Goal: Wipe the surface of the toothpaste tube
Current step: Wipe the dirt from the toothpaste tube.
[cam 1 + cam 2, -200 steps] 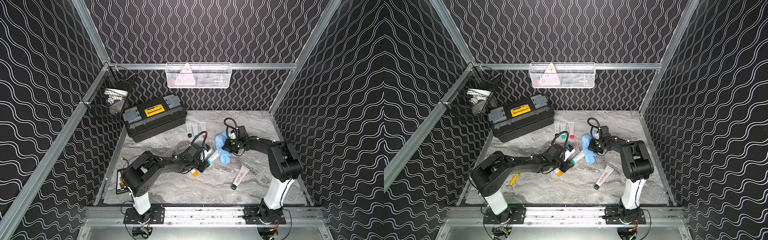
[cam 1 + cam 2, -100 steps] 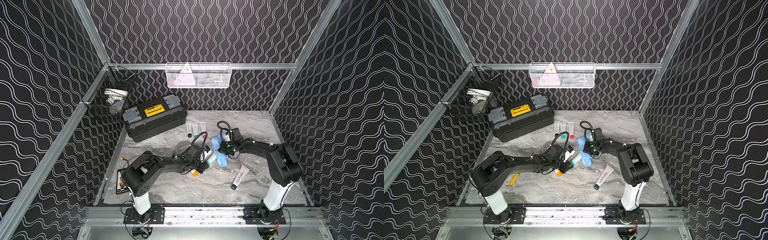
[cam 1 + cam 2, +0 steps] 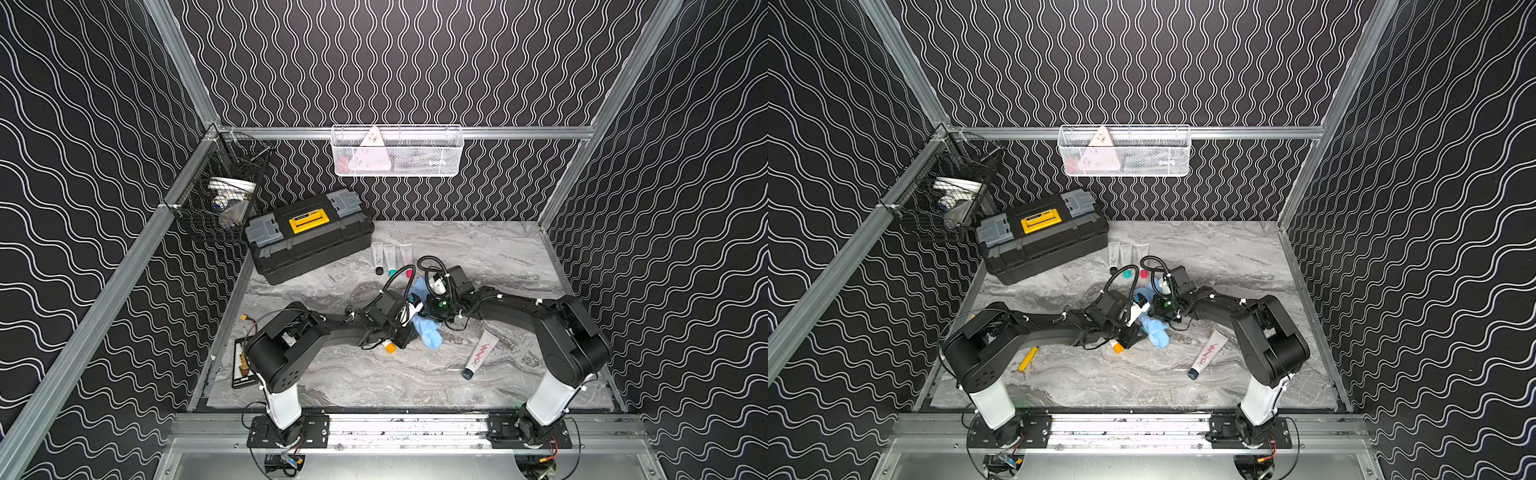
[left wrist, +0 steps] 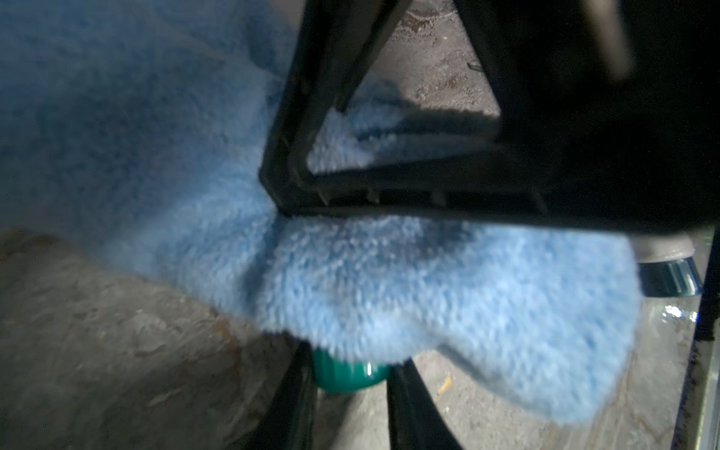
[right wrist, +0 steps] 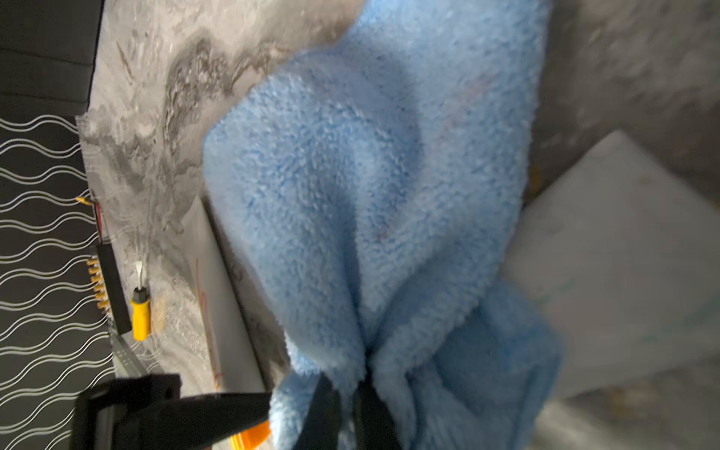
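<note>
Cloth (image 3: pixel 428 334) on table (image 3: pixel 374 386), 3 tubes (image 3: pixel 390 257) and toolbox (image 3: pixel 309 235) behind

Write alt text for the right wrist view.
A blue cloth, pinched between the right gripper's shut fingers, fills the frame and covers part of a white tube. On the marble table beyond lie a second tube and a yellow-handled screwdriver.

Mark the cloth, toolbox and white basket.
cloth (image 3: pixel 430 334), in a top view, lower fold
toolbox (image 3: pixel 312 233), in a top view, lid by the yellow handle
white basket (image 3: pixel 436 160), in a top view, front mesh wall
</note>
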